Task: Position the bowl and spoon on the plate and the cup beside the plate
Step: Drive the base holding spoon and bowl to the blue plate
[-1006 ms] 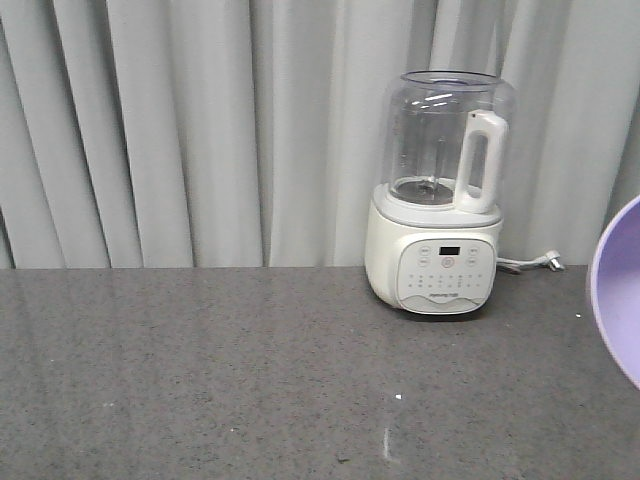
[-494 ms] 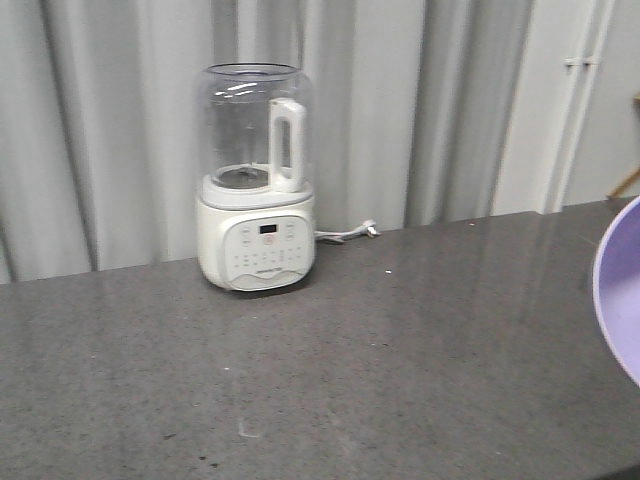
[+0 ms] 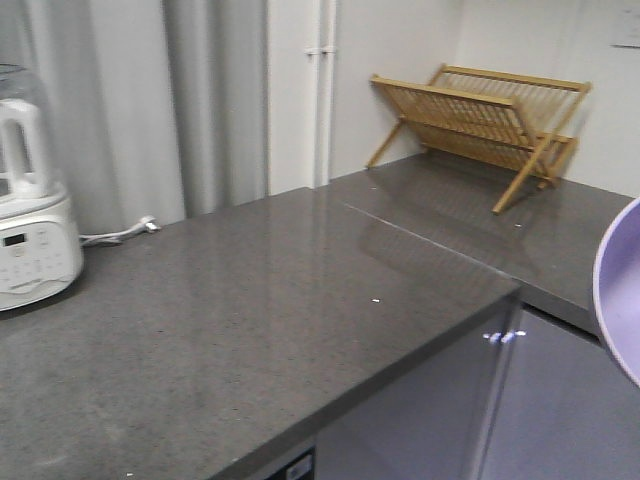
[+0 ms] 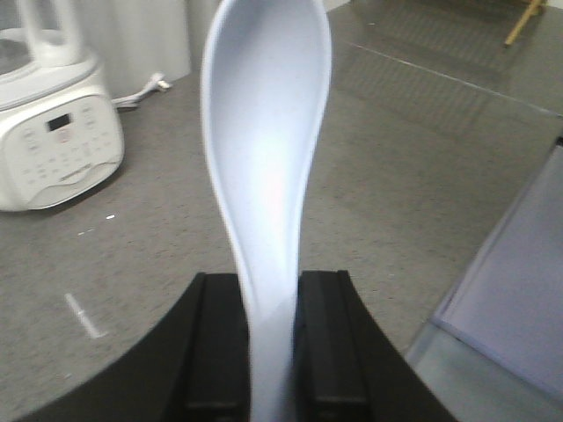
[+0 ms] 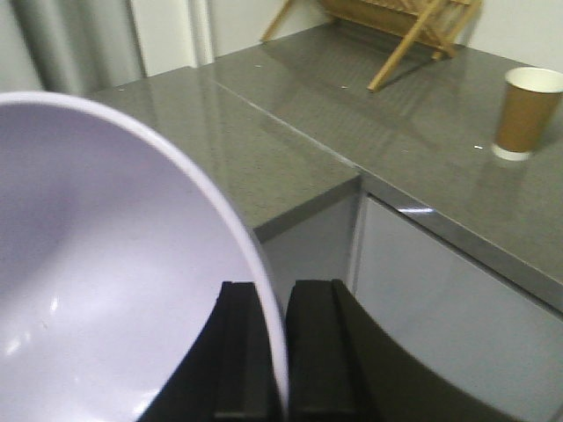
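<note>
In the left wrist view my left gripper is shut on the handle of the pale spoon, whose scoop stands up above the grey counter. In the right wrist view my right gripper is shut on the rim of the lavender bowl, one finger inside it and one outside. The bowl's edge also shows at the right border of the front view. The brown paper cup stands upright on the far counter at the upper right. The plate is out of view.
A white blender with a clear jug stands at the left, its cord trailing on the counter. A wooden dish rack sits on the far counter section. The counter's front edge drops to grey cabinet doors.
The front view has swung right: the blender slid from centre-right to the far left edge, and the dish rack, counter corner and cabinet doors have come into view. The bowl's edge stays at the right border.
</note>
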Motion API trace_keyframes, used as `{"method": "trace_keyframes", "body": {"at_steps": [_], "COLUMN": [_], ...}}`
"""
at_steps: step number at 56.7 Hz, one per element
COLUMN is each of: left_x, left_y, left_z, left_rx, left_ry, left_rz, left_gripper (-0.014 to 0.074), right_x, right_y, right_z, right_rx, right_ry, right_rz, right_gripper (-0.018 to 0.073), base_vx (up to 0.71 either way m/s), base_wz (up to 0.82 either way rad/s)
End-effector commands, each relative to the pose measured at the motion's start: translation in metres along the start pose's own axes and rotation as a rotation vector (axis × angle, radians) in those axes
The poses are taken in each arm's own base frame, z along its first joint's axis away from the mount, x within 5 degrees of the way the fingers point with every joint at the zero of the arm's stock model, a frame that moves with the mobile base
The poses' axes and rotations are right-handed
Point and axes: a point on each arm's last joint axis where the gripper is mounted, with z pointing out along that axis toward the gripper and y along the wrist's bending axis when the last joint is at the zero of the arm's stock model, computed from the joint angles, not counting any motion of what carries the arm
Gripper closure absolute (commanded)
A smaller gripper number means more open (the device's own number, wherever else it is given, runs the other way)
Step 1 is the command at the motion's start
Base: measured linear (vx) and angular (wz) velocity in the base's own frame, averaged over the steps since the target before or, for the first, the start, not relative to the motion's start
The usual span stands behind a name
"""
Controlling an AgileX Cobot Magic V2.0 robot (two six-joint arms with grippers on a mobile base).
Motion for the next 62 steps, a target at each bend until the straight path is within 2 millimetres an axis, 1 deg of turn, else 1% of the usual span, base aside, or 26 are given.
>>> {"method": "trace_keyframes", "body": {"at_steps": [1,26,62], "left_x": [-0.0140,-0.0140,-0.0140], "left_y": [-0.0012,-0.0012,-0.0012], "left_z": [-0.0066,-0.0066,-0.0066], "left_rx": [0.007,0.007,0.007], "left_ry": [-0.115,-0.115,-0.115], "left_rz": [-0.007,-0.007,-0.007], "left_gripper": [0.0603,0.0603,0.0603], "right_x": [-0.0150,-0.0150,-0.0150], "right_y": [-0.0003,-0.0003,-0.0003], "right_z": [-0.0059,-0.0059,-0.0059], "right_rx": [0.015,0.015,0.015], "right_ry": [-0.111,-0.111,-0.111], "right_rz": [-0.003,-0.003,-0.003], "right_gripper": [0.0568,0.0568,0.0568], "base_vx": [-0.09,-0.06,0.07], "base_wz": [-0.78,-0.67,-0.39]}}
